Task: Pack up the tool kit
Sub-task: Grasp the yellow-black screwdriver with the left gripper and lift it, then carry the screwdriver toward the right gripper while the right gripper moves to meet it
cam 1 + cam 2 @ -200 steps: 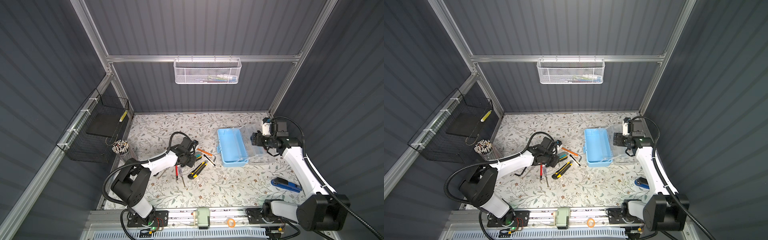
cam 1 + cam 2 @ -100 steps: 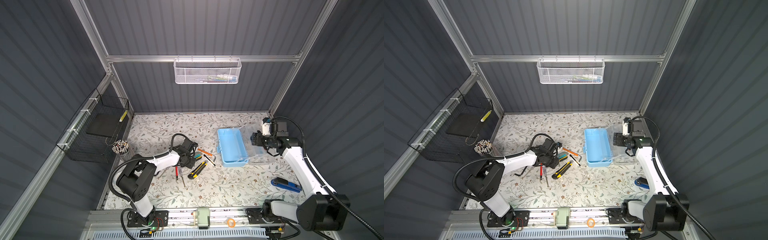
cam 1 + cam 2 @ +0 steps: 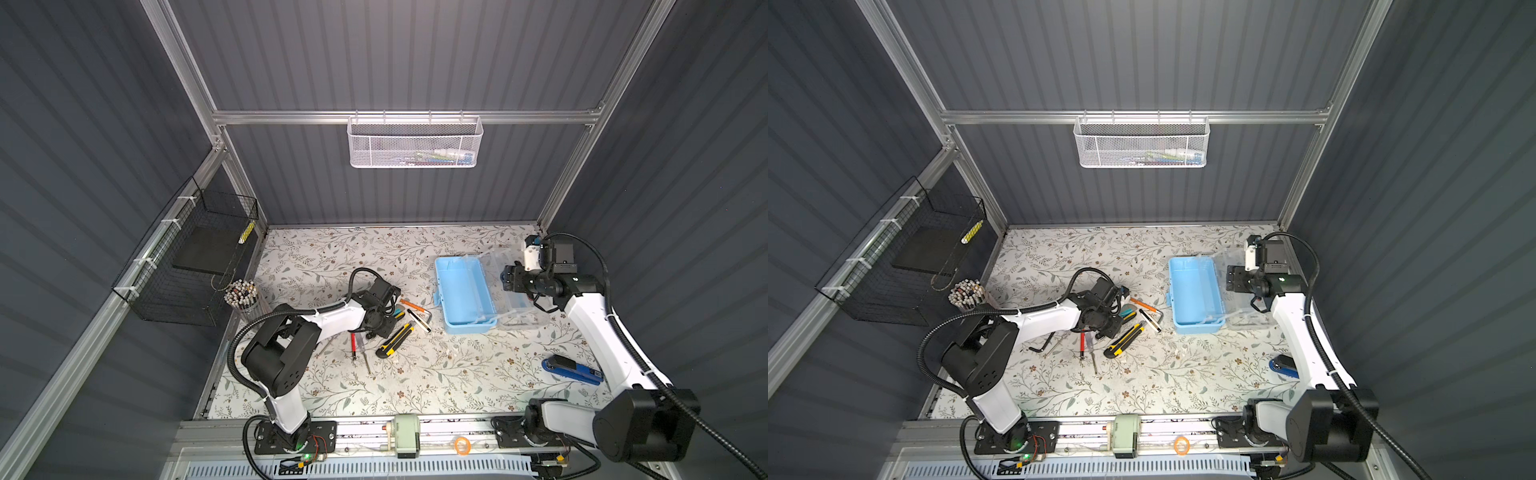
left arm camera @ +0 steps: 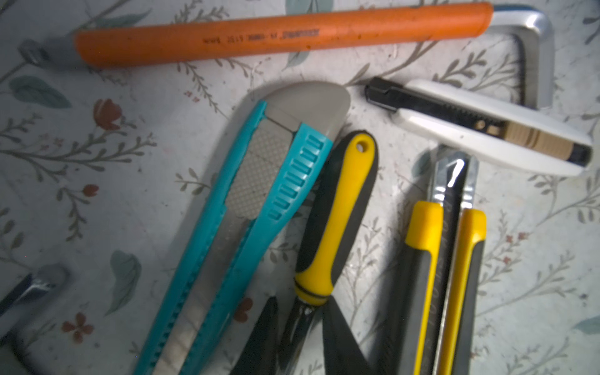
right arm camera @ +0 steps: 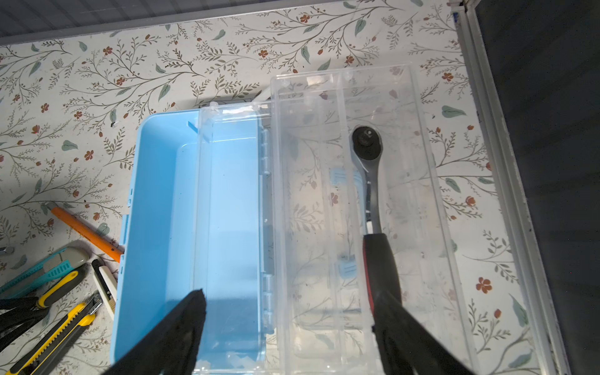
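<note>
While the left gripper [image 4: 300, 311] settles on the yellow-black screwdriver [image 4: 337, 207]: tool pick.
Jaws narrow, flanking its shank below the handle; a firm hold cannot be told. Best to squeeze squarely, then lift clear of the teal knife [image 4: 259, 181] lying against it. Light-blue box [image 3: 459, 286] lies open right of the tools; right gripper [image 5: 287, 298] hangs wide above its clear lid [image 5: 324, 194]. Since a second ago, the left elbow has swung to the right; box and right arm are unmoved.

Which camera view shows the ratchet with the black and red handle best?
The right wrist view: the ratchet lies close and sharp in the clear lid. In both top views I cannot make it out. The left wrist view misses it.
</note>
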